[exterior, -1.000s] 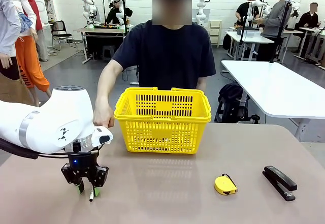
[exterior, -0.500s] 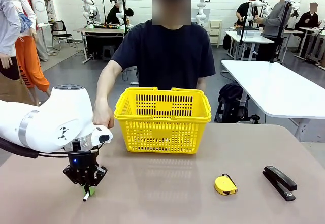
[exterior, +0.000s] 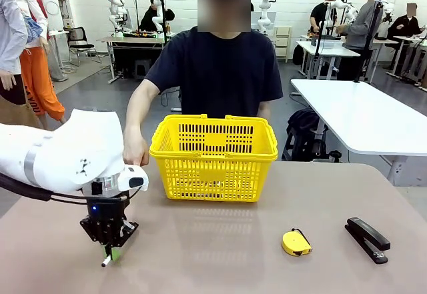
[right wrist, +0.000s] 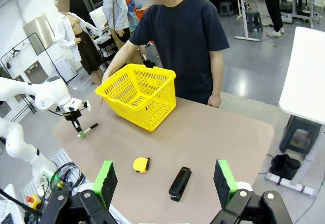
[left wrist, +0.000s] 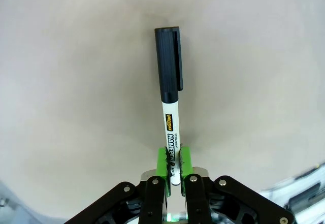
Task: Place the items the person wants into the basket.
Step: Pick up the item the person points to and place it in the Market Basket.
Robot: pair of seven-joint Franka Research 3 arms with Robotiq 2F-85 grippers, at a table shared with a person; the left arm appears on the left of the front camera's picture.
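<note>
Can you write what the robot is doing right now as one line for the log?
left claw: shut on marker, above table | right claw: open | basket: person's hand beside it

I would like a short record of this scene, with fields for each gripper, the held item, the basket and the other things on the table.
left gripper: shut on the marker
marker: black cap, white barrel, held at the barrel end
right gripper: open, holding nothing
basket: yellow, on the table before the person
other things: tape measure, stapler
</note>
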